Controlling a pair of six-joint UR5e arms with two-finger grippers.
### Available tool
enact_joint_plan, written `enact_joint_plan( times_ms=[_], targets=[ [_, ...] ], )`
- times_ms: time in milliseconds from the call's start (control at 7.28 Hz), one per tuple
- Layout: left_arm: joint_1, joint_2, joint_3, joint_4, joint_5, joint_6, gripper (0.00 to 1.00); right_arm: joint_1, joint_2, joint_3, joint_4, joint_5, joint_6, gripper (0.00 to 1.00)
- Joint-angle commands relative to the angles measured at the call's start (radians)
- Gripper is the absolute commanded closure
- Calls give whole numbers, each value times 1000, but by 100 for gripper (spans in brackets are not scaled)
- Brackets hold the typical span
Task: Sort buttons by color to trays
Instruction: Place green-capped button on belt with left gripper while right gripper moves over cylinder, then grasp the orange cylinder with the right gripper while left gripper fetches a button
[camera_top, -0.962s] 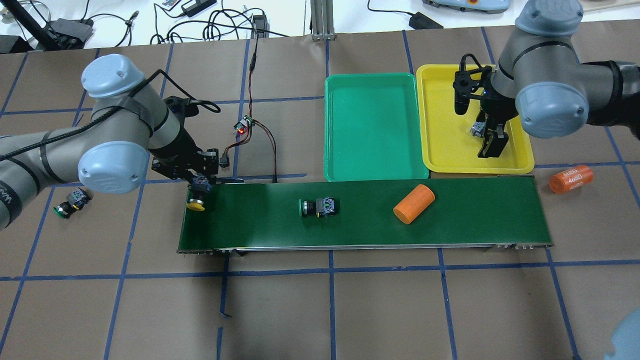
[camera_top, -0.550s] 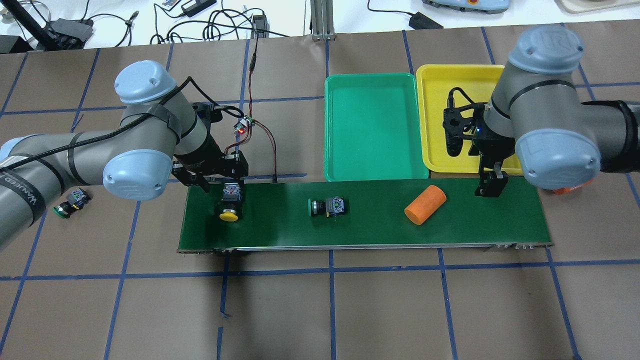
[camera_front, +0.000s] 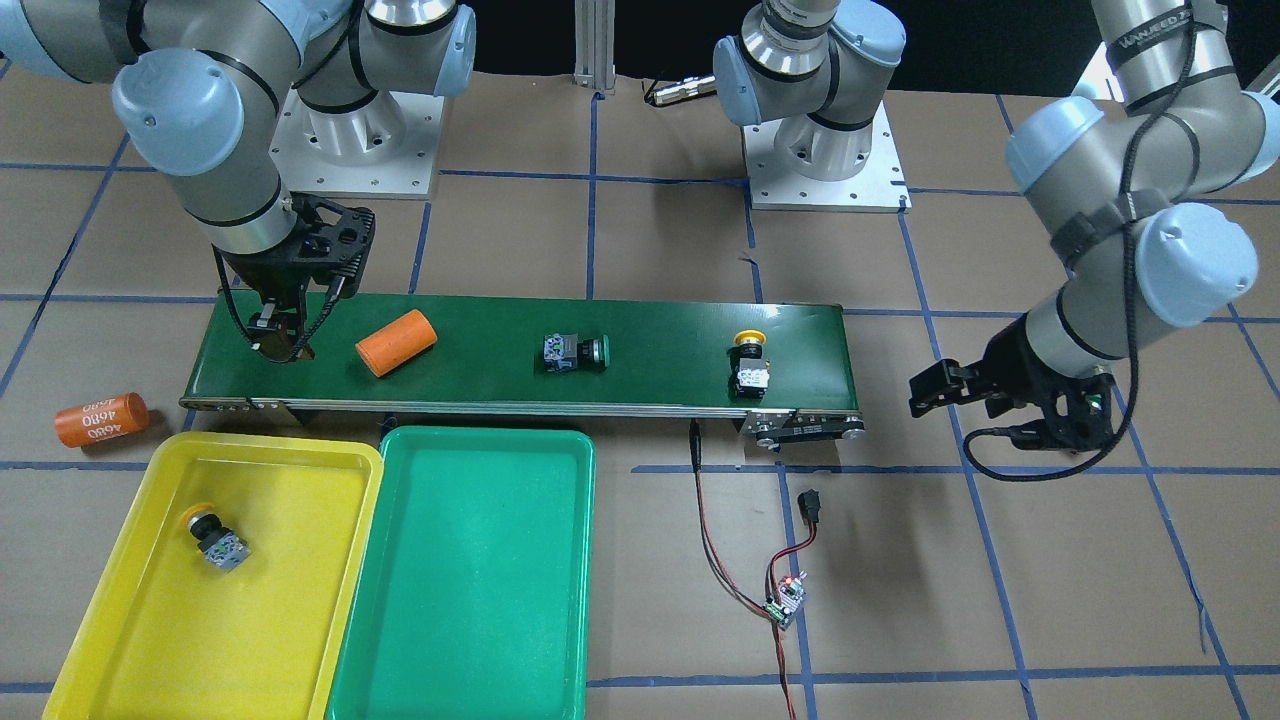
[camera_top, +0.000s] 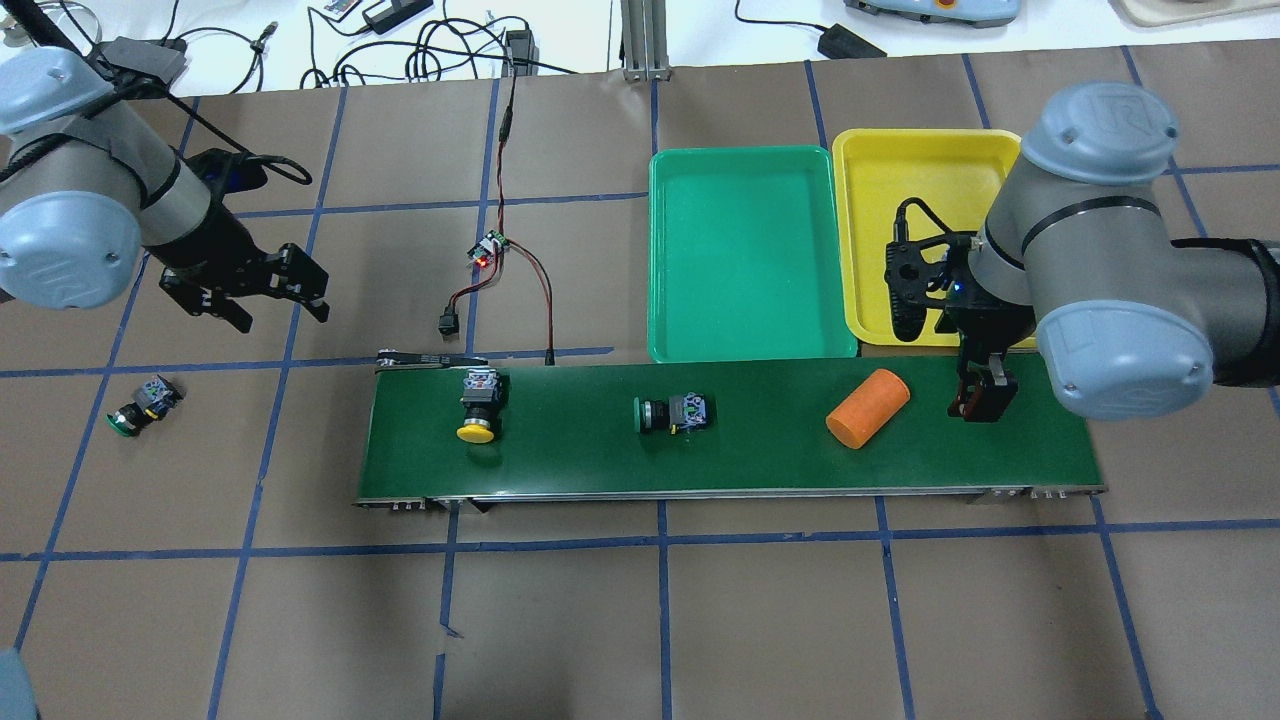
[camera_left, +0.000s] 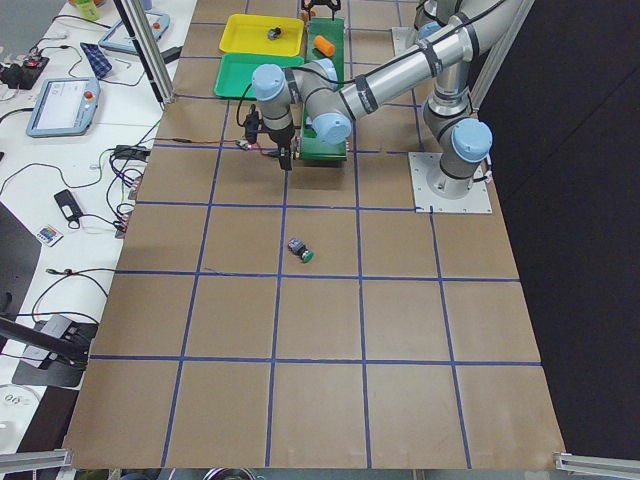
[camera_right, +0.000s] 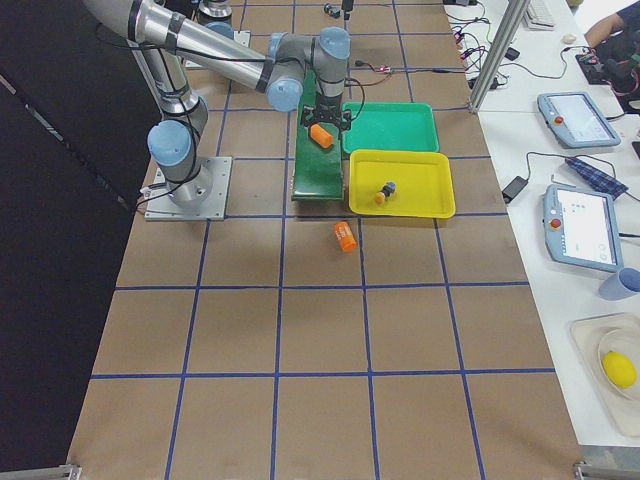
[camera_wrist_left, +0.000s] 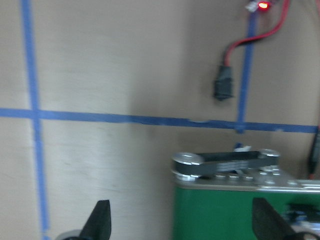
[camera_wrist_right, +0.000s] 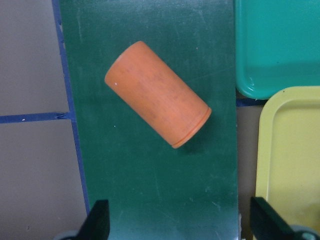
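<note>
A yellow button (camera_top: 478, 405) lies on the left part of the dark-green belt (camera_top: 750, 460), and a green button (camera_top: 672, 413) lies near its middle. A second green button (camera_top: 140, 405) lies on the table left of the belt. A second yellow button (camera_front: 215, 540) lies in the yellow tray (camera_top: 880, 250). The green tray (camera_top: 745, 255) holds nothing. My left gripper (camera_top: 272, 308) is open and empty above the table, back and left of the belt end. My right gripper (camera_top: 978, 398) is open and empty over the belt's right end.
An orange cylinder (camera_top: 867, 408) lies on the belt just left of my right gripper and shows in the upper middle of the right wrist view (camera_wrist_right: 157, 100). Another orange cylinder marked 4680 (camera_front: 100, 420) lies on the table past the belt's end. A small circuit board with wires (camera_top: 488, 250) lies behind the belt.
My left gripper let go of the yellow button on the belt and moved back and left. My right gripper moved from the yellow tray to the belt's right end. The belt's items shifted right.
</note>
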Motion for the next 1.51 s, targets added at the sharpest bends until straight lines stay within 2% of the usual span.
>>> enact_joint_plan(
  times_ms=[0,137,412,825,962,1374],
  targets=[
    [118,-106,17,165,115,307,0,22,-14,6,1,2,5,0],
    [193,-123,-2,186,115,500,1,27,-11,14,1,2,6,0],
    [258,-160,-18,187,114,711,2,25,23,33,-6,25,0,0],
    [270,-200,-52,207,119,807,1,25,28,34,-6,25,0,0],
    [272,-217,-50,260,128,816,0,25,28,36,-6,25,0,0],
    [272,-214,-50,279,131,825,0,27,28,37,-8,25,-4,0]
  ],
)
